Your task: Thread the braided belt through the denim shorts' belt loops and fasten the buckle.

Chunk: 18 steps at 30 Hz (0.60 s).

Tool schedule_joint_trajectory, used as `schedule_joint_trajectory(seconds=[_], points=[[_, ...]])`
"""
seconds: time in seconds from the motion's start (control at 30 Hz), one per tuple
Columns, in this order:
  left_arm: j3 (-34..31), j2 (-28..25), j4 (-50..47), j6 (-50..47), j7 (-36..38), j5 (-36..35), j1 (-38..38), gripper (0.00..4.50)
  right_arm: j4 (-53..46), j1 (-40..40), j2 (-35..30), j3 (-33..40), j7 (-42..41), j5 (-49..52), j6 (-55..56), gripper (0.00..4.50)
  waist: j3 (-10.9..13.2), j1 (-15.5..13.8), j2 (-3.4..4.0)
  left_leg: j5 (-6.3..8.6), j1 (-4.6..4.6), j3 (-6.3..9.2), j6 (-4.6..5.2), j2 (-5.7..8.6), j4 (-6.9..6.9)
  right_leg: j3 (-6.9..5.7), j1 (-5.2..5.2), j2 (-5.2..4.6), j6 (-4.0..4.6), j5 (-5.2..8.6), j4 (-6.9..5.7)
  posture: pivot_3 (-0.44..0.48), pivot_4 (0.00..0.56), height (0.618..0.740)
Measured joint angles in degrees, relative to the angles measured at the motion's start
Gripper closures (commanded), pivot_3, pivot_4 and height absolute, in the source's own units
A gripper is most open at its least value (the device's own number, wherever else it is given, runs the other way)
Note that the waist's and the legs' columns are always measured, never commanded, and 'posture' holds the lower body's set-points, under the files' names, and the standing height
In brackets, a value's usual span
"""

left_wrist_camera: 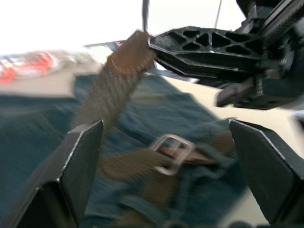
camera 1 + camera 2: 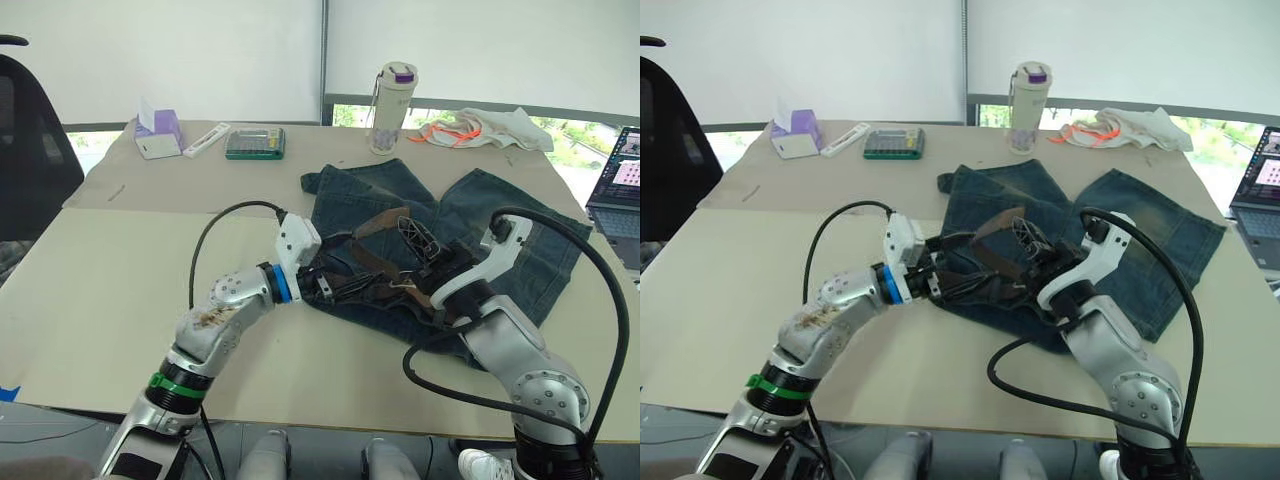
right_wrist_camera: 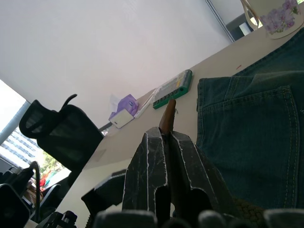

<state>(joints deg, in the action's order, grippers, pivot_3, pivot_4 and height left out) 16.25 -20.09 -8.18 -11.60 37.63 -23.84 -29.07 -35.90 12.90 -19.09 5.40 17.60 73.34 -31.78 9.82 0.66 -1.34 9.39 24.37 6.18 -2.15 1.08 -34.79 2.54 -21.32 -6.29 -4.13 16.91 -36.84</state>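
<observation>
- Beige counter against a white wall; dark blue denim shorts with faded yellowish patches lie flat mid-counter, waistband toward the robot, so both arms can reach it.
- Left eye view: long dark brown braided belt runs along the waistband between both arms. Left gripper sits at the waistband's left end, right gripper over the middle, lifting the strap's free end, likely to aim it at a loop. Individual belt loops: too small to tell.
- Clutter at the far edge, well apart: clear bottle with purple lid, green case with a clear lid, white cloth with orange cord.
- Left wrist view: left jaws spread wide, nothing between them; small rectangular silver buckle lies on the denim between them, unfastened. Looks staged to pin or take the buckle end.
- Right wrist view: right jaws clenched on the belt tip, brown end poking up past the fingertips. Stiff grip suits feeding.
- Judgement: threading stage, fastening not yet done.
</observation>
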Motion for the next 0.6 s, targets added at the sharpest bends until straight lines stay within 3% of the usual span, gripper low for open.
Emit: schedule_joint_trajectory(seconds=[0.17, 0.3, 0.6], points=[[2.72, 4.18, 8.89, 16.26, -6.69, 17.64, -1.93, 0.03, 0.36, 0.24, -0.02, 0.1, 0.01, 0.05, -0.01, 4.5, 0.01, 0.04, -0.01, -0.01, -0.02, 0.01, 0.01, 0.01, -0.08, -0.01, -0.01, 0.01, -0.03, 0.0, -0.16, 0.0, 0.15, 0.74], [4.19, 7.64, 15.3, 23.19, -9.73, 25.31, -4.71, 0.03, 0.39, 0.48, -0.01, 0.06, 0.02, 0.14, -0.1, 4.5, 0.01, 0.17, -0.01, -0.01, -0.01, 0.01, 0.02, 0.01, -0.08, -0.01, -0.01, 0.01, -0.06, 0.01, -0.17, 0.0, 0.15, 0.74], [2.42, 10.55, 19.09, 27.87, -13.87, 29.57, -6.22, 2.9, 0.39, 0.6, -0.01, 0.08, 0.24, 0.2, -0.47, 4.5, 0.01, 0.55, -0.01, -0.02, -0.05, 0.01, 0.04, 0.01, -0.09, -0.02, -0.04, 0.02, -0.07, 0.02, -0.3, 0.0, 0.15, 0.74]])
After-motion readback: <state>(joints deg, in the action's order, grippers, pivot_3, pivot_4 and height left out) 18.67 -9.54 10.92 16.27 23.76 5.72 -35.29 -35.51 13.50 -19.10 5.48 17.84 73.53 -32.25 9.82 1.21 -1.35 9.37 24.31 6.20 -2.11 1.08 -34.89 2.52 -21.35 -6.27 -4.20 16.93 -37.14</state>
